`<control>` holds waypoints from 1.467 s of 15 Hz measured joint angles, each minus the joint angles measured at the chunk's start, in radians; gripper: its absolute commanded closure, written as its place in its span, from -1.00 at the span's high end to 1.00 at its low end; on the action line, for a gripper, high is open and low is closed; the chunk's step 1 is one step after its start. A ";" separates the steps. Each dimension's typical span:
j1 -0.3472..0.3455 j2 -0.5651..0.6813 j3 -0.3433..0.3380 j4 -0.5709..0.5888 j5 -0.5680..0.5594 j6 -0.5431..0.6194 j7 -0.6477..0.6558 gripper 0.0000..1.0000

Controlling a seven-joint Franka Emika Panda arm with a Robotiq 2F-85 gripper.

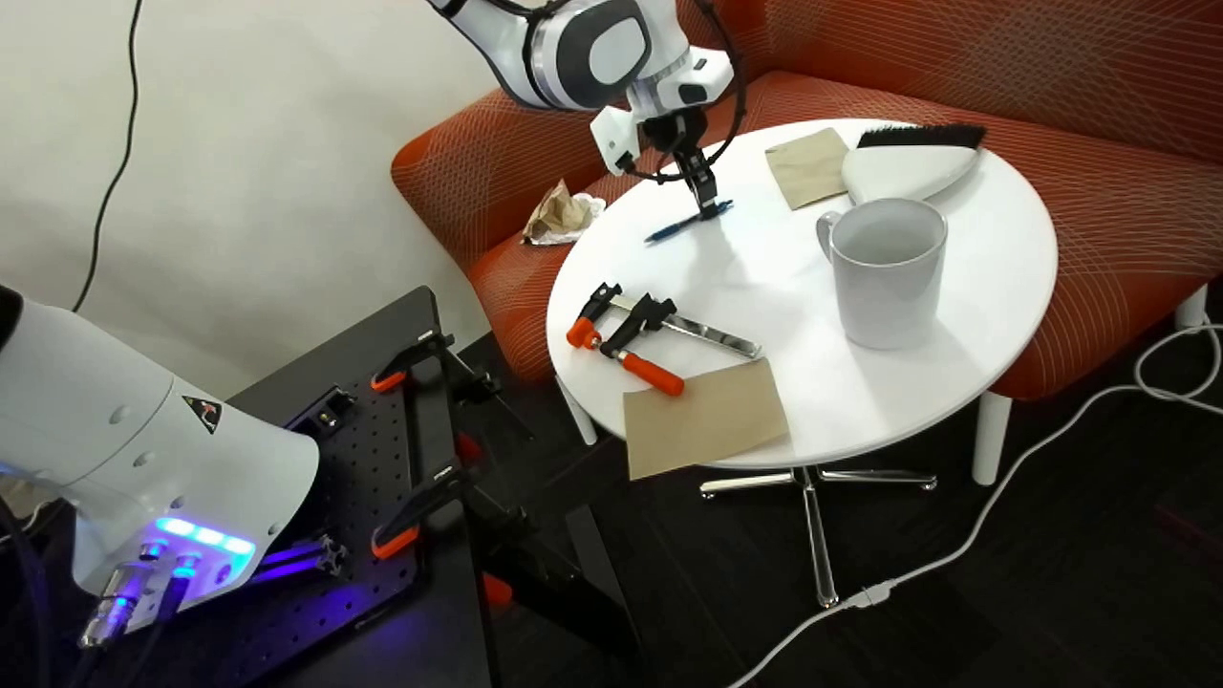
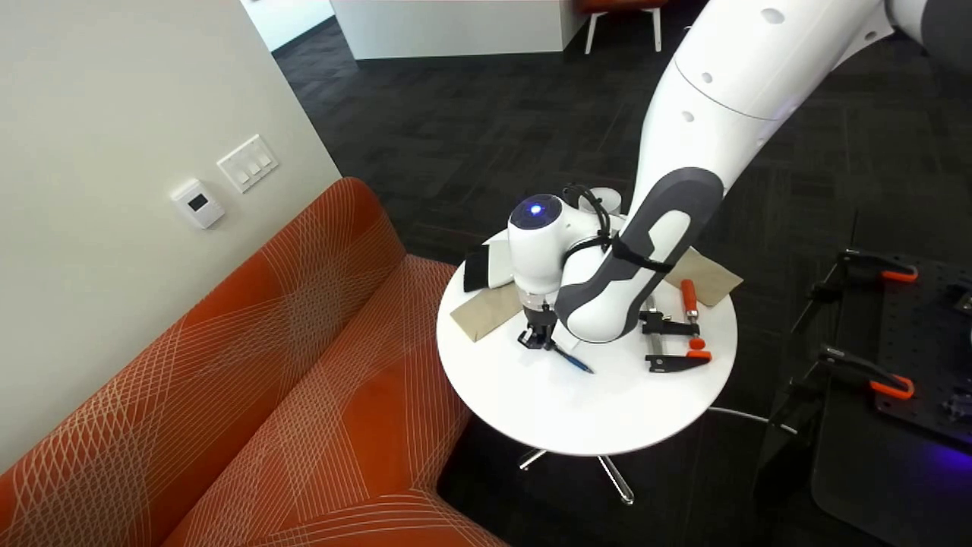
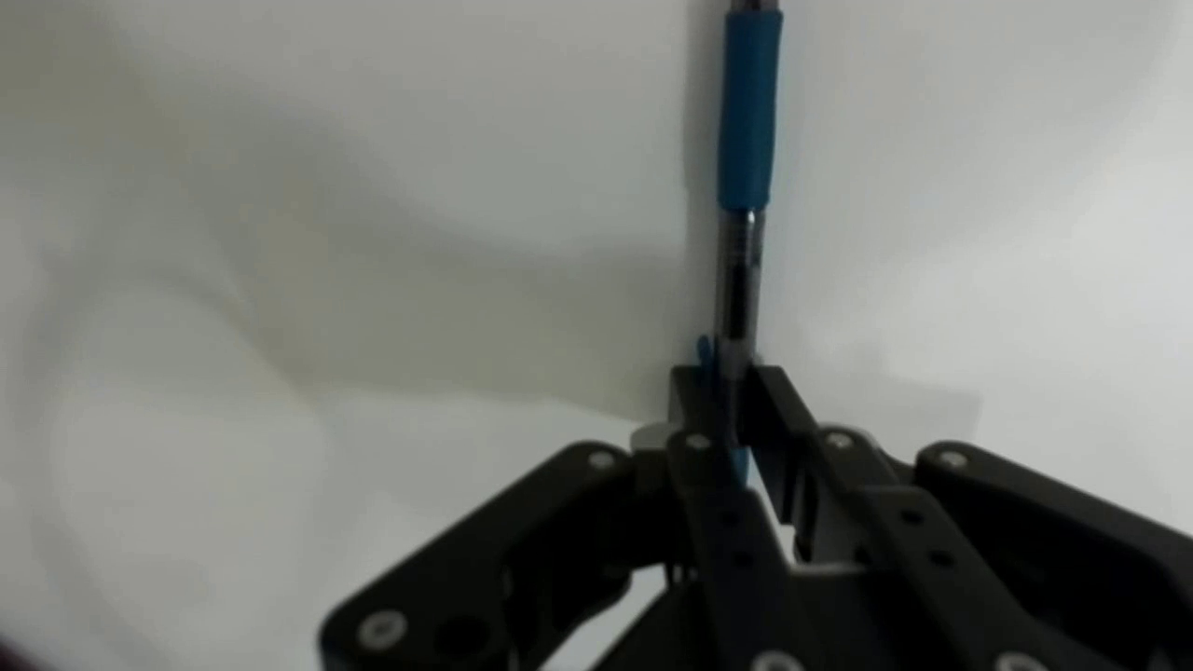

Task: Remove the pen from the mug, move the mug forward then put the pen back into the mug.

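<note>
Table [image 1: 793, 277], mug [image 1: 887, 282] upright on it, gripper [image 3: 730, 382] clamped on the pen [image 3: 743, 233].
From here it looks about level, at or just above the table, well apart from the mug; laying or lifting, I can't tell. Either way, I'd go straight up or down, lest it pivot or roll.

Plastic pen [image 3: 744, 224], smooth mug [image 1: 887, 296], matt paper [image 1: 709, 422]
</note>
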 measured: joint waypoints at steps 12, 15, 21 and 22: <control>0.058 -0.260 -0.085 -0.182 -0.007 -0.003 0.005 -0.92; 0.058 -0.365 -0.103 -0.251 -0.040 -0.039 0.005 -0.92; 0.026 -0.520 -0.085 -0.325 -0.095 -0.139 -0.001 -0.69; 0.023 -0.531 -0.082 -0.331 -0.096 -0.144 -0.001 -0.69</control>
